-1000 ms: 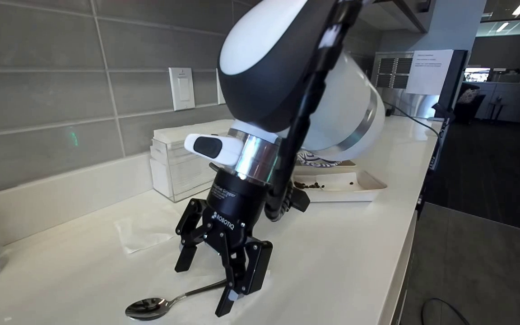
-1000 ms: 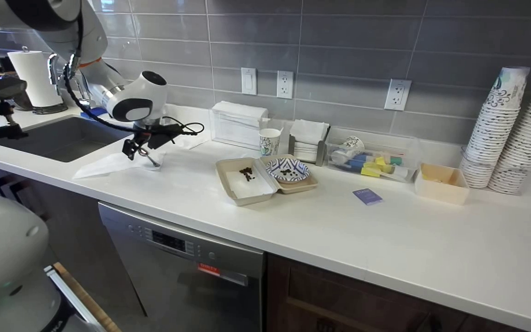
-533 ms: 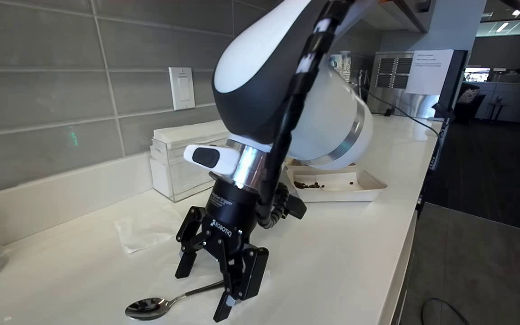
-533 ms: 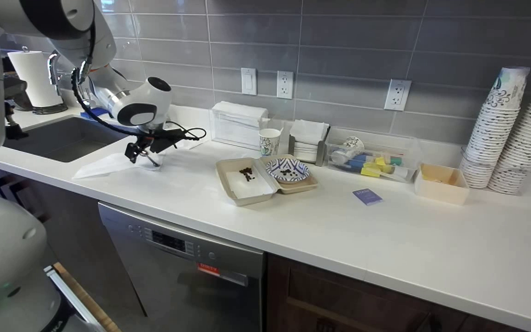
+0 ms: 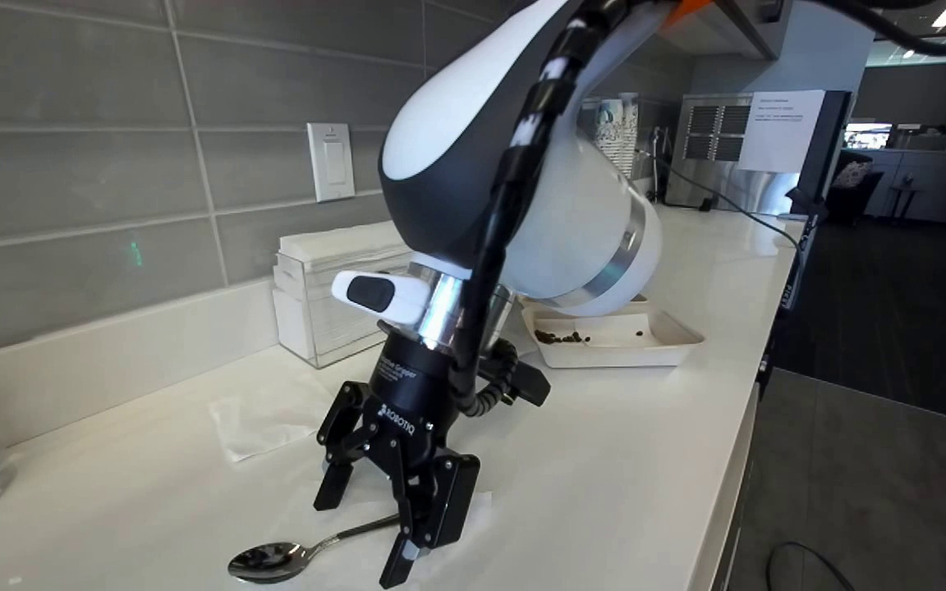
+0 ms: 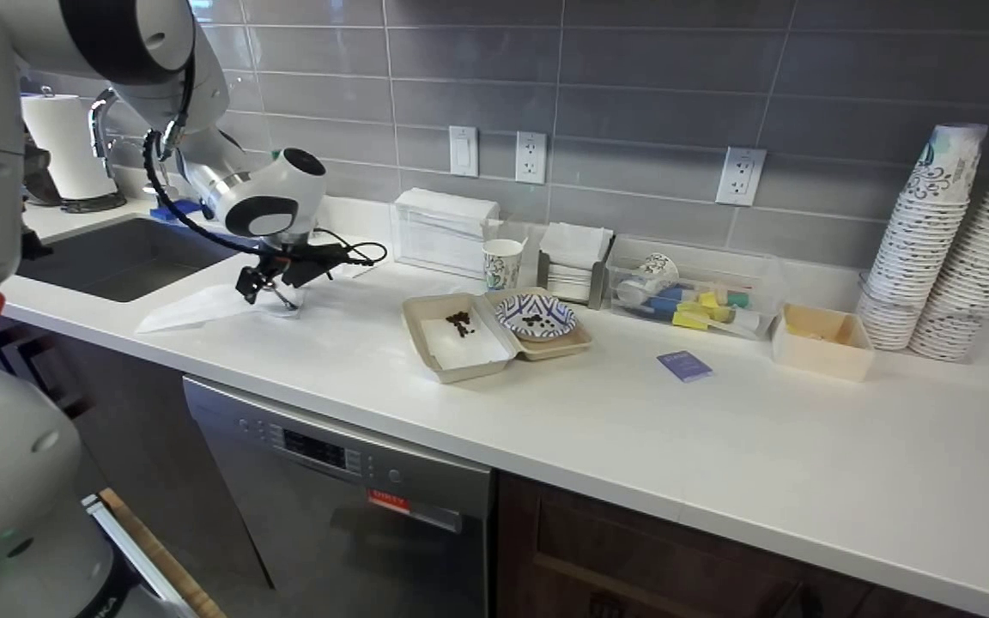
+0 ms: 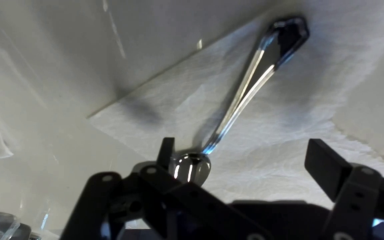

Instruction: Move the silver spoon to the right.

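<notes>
The silver spoon [image 5: 272,561] lies on a white napkin [image 7: 278,110] on the counter. In the wrist view the spoon [image 7: 245,88] runs diagonally, handle end at the top; its bowl is partly hidden behind the left finger. My gripper [image 5: 364,532] is open and empty above the spoon, pointing down. In the wrist view the gripper [image 7: 243,153] has its fingers wide apart, with the spoon's neck and bowl near the left finger. In an exterior view the far end of the handle is hidden behind a finger. The gripper [image 6: 270,283] and spoon [image 6: 283,298] look small in an exterior view.
A clear napkin box [image 5: 350,295] stands at the wall behind the gripper. An open takeout container [image 6: 460,356] and a paper cup [image 6: 501,264] stand farther along the counter. A sink [image 6: 125,257] lies on the opposite side. Another napkin [image 5: 268,419] lies near the wall.
My gripper has moved slightly lower over the spoon, and a little sideways along it. The fingers stay open. The spoon has not moved.
</notes>
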